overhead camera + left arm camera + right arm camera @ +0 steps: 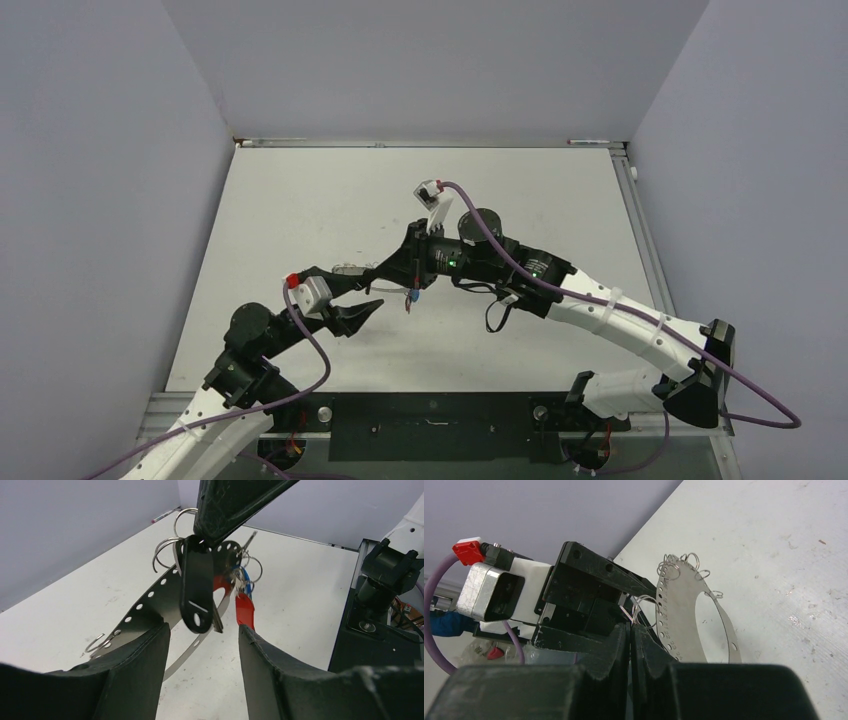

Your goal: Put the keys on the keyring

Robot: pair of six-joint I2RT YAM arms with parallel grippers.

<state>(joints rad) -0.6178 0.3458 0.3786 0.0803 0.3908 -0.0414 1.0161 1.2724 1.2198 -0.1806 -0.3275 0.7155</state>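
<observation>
Meeting at the centre of the top view, above the white table (300,200), with both arms reaching in from the bottom corners. Clenched flat at lower centre of the right wrist view: right gripper (630,629), no gap between its 2 fingers, pinching the thin silver wire of the keyring (162,546). Hanging beneath that grip, in the upper middle of the left wrist view and clear of the table: 3 keys (412,293), the black one at the grip, the red and blue ones apart from it. Nearest the lens, the black key (196,585), long and upright, with a slot and a hole at its lower end. Just right of it, the red key (245,611), pointing down. Above the red one, a sliver of the blue key (243,573), mostly hidden among wire loops. Sweeping from the keys toward the lower left of that view, a flat metal band (150,605) punched with a row of holes; in the right wrist view, right of centre, shown as a wide ring with small wire loops (679,560) along its upper rim. The band hangs clear of the table. Released at the bottom of the left wrist view: left gripper (204,630), 2 black fingers spread wide, the black key's tip just above the gap, no contact visible.
</observation>
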